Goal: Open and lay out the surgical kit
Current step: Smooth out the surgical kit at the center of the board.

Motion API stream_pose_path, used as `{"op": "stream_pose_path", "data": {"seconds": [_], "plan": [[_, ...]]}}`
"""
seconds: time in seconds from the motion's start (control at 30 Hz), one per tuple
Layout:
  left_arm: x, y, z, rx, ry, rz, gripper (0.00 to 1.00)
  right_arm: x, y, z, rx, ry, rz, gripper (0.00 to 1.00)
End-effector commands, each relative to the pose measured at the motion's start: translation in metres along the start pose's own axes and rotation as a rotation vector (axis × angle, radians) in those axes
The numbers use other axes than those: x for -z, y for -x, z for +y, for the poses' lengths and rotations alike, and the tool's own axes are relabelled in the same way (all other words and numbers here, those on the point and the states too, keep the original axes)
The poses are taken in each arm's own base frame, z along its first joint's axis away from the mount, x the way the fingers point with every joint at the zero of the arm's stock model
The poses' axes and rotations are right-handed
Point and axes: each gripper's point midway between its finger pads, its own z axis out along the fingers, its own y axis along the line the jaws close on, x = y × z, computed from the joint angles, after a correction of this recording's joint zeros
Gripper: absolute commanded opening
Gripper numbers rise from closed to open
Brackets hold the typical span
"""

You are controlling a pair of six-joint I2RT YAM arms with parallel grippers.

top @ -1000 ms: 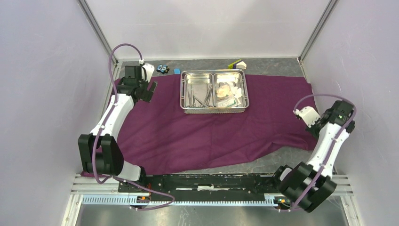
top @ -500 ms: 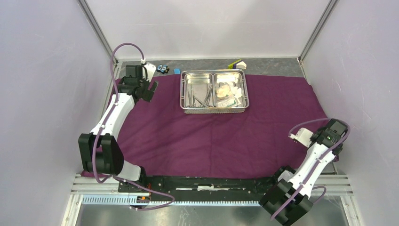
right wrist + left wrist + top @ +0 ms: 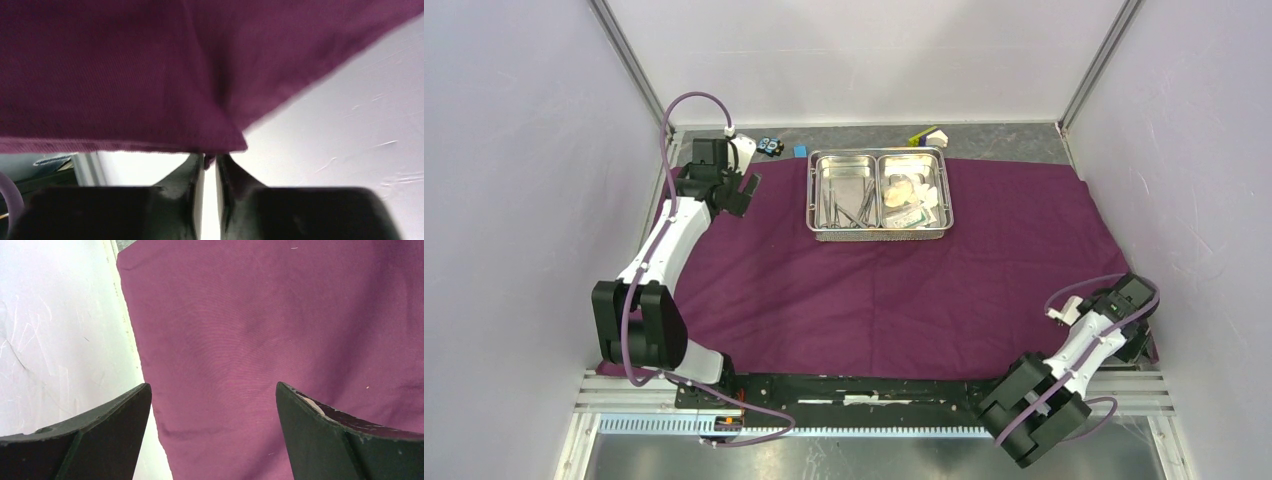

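The dark purple cloth [image 3: 874, 290] lies spread over the table. On its far part stands the steel two-compartment tray [image 3: 880, 236]. Metal instruments [image 3: 844, 205] lie in the tray's left half, white packets and gauze [image 3: 911, 195] in its right half. My right gripper [image 3: 1140, 345] is low at the cloth's near right corner. In the right wrist view the right gripper [image 3: 210, 156] has only a thin gap between its fingers, and the cloth's corner tip [image 3: 209, 159] is caught between the tips. My left gripper [image 3: 746, 190] hovers wide open over the cloth's far left edge [image 3: 145, 390], holding nothing.
A small blue block [image 3: 800, 151], a dark small part [image 3: 770, 145] and a yellow-green and white piece [image 3: 924, 134] lie on the bare grey table behind the tray. White enclosure walls [image 3: 60, 340] stand close on both sides.
My right arm has swung down toward the near right with the cloth's corner, drawing that side of the cloth out flat. Its fingers have parted slightly. The left arm has stayed put.
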Motion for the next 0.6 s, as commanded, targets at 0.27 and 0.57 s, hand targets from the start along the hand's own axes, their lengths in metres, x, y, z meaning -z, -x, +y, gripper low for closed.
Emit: {"op": "stream_pose_path", "data": {"seconds": [0.27, 0.57], "plan": [[-0.006, 0.015, 0.027, -0.08, 0.12, -0.009, 1.0, -0.005, -0.019, -0.007, 0.103, -0.011, 0.02, 0.81], [-0.017, 0.016, 0.027, -0.036, 0.122, 0.021, 1.0, 0.042, 0.016, -0.043, 0.077, -0.051, -0.359, 0.87]]}}
